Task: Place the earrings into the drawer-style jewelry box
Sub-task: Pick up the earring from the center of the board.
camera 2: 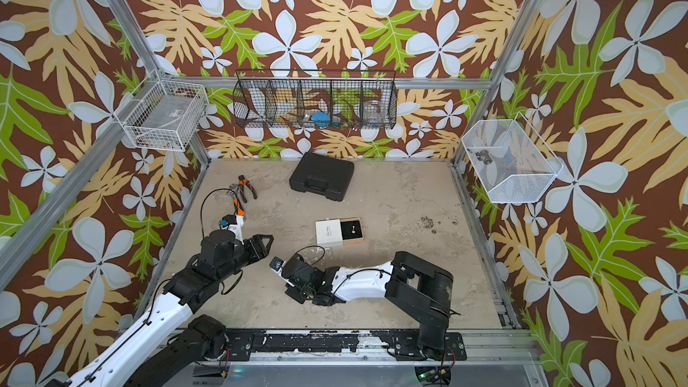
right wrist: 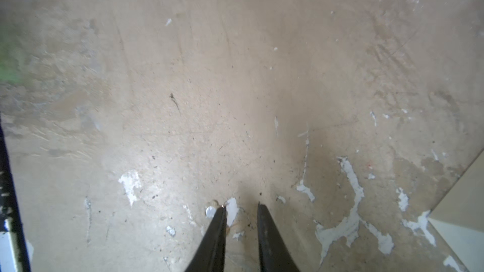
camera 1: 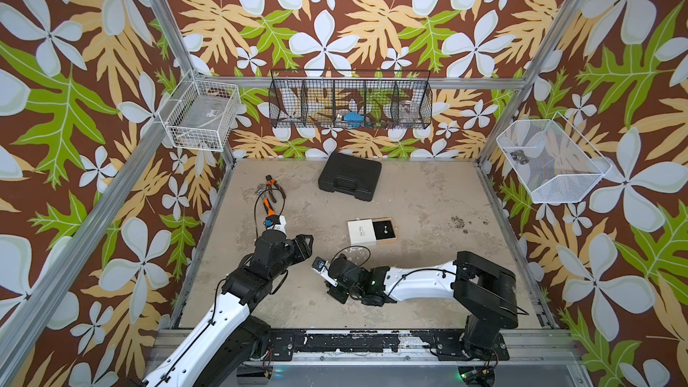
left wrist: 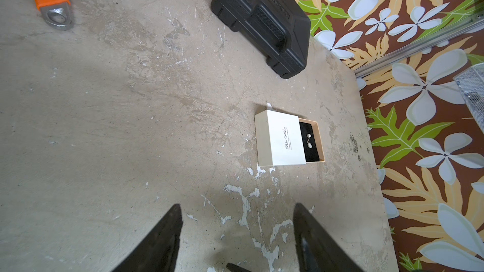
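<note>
The drawer-style jewelry box (camera 1: 360, 231) lies mid-table, its white printed sleeve (left wrist: 277, 139) half over the tan tray (left wrist: 318, 137). Two small silvery earring pieces (left wrist: 309, 140) rest on the tray's black lining. My left gripper (left wrist: 237, 206) hovers open left of the box, with nothing between its fingers. My right gripper (right wrist: 241, 206) points down at the table in front of the box. Its jaws stand narrowly apart with only bare table between them. A tiny round silvery speck (right wrist: 210, 211), possibly an earring, lies against the outer side of one fingertip (right wrist: 218, 221).
A black plastic case (camera 1: 350, 176) sits at the back. Orange-handled pliers (camera 1: 273, 189) lie at the back left. Dark crumbs (camera 1: 457, 221) dot the table right of the box. White paint flecks (right wrist: 353, 205) surround the right gripper. Wire baskets (camera 1: 350, 100) hang on the walls.
</note>
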### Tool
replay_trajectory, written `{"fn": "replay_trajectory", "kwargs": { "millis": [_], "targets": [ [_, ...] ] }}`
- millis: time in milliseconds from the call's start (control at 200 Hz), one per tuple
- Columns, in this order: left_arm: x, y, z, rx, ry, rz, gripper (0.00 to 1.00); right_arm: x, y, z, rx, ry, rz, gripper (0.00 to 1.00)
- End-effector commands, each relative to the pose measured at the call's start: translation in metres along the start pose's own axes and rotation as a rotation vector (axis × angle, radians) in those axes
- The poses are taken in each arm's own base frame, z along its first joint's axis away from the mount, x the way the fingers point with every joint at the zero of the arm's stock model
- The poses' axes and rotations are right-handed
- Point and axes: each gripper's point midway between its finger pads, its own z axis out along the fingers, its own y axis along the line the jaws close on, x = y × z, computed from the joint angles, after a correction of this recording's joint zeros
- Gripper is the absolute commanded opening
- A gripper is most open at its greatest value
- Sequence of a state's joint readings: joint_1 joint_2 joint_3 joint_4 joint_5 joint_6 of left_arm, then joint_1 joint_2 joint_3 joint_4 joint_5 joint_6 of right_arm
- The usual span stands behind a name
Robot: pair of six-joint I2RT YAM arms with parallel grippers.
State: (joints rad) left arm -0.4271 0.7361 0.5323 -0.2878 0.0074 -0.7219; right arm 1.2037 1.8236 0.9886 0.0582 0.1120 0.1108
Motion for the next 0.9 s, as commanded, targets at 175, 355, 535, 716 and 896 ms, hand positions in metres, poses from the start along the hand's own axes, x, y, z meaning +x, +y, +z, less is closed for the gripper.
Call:
{"fn": "replay_trajectory", "kwargs": {
  "millis": [175, 355, 535, 716, 896],
  "targets": [
    [0.003, 0.001, 0.000, 0.001, 0.009, 0.027, 0.68, 0.018, -0.001, -0.001, 0.012, 0.095, 0.009, 0.25],
    [0.005, 0.002, 0.002, 0.003, 0.015, 0.029, 0.68, 0.017, 0.005, -0.002, 0.000, 0.098, -0.011, 0.24],
    [0.005, 0.000, 0.001, 0.013, 0.015, 0.031, 0.68, 0.018, 0.010, 0.000, -0.019, 0.100, -0.050, 0.24],
    [0.005, 0.000, 0.001, 0.017, 0.016, 0.031, 0.68, 0.018, 0.012, 0.002, -0.033, 0.103, -0.089, 0.24],
    [0.005, 0.000, 0.002, 0.016, 0.019, 0.032, 0.68, 0.023, 0.016, 0.006, -0.055, 0.122, -0.109, 0.25]
  ]
}}
